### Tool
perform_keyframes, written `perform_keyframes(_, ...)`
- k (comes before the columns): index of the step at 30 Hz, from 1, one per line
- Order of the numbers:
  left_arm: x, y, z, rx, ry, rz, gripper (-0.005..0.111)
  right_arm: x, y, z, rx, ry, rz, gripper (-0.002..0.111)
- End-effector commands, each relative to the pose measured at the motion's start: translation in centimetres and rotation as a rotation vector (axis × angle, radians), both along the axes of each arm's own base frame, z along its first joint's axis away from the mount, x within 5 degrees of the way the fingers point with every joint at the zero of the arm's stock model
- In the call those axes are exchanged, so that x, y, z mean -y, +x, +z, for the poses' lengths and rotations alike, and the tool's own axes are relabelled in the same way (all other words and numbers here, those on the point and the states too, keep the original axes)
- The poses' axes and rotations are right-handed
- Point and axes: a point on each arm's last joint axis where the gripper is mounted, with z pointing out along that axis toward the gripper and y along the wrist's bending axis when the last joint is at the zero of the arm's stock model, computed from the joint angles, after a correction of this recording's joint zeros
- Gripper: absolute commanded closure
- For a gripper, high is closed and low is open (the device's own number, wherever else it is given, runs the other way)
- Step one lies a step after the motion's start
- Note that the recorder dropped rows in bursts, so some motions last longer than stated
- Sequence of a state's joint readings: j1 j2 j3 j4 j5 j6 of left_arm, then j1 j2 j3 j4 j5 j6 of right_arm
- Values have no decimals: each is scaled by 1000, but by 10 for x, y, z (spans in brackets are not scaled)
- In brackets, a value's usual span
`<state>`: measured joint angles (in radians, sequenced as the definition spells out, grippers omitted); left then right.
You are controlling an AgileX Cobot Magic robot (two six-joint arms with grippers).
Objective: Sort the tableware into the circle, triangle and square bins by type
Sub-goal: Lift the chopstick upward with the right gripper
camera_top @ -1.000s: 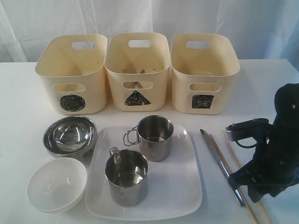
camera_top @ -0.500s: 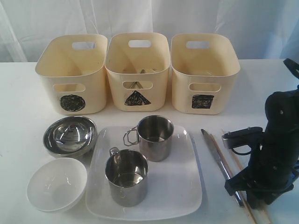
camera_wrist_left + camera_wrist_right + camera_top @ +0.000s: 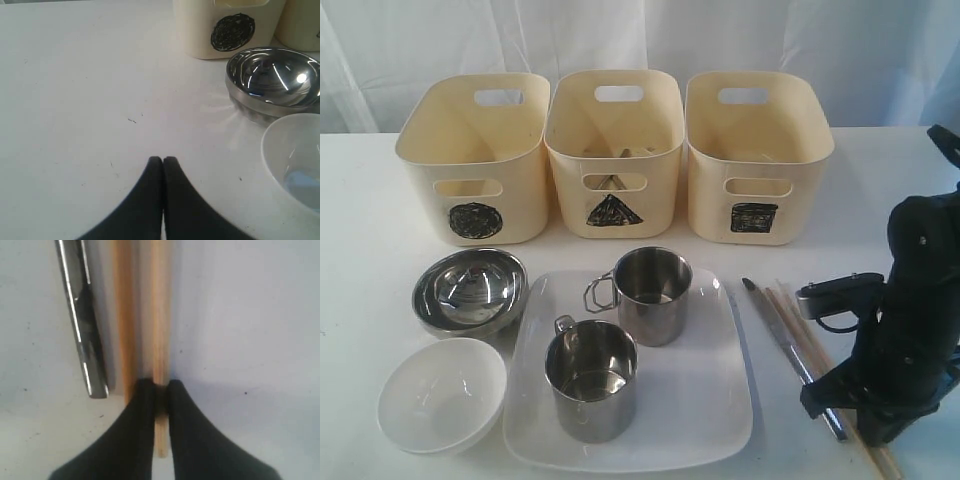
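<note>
Gripping one wooden chopstick (image 3: 160, 315), right jaws, clear only in wrist view; left jaws clenched, empty.

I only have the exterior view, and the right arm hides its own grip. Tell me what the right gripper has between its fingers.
Observer: In the right wrist view, the right gripper is closed on one chopstick only. The second chopstick lies just outside the fingers.
Operator: Now report on the left gripper. It is out of my frame.
Observer: In the left wrist view, the left gripper is shut, with nothing between its fingers.
</note>
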<state>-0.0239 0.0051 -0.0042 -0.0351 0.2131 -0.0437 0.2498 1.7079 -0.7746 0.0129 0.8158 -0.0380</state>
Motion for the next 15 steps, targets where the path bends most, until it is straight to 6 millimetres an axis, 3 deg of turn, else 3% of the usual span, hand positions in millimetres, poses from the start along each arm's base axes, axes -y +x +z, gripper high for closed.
perform_keyframes(1,0,0,-1,3,-5,4,107,3,0,15,79,15,-28,108)
perform_keyframes(8,0,0,-1,3,-5,4,107,4,-5,54,246,58,-23,108)
perform_keyframes(15,0,0,-1,3,-5,4,107,-8,4,119,548,243,38,108)
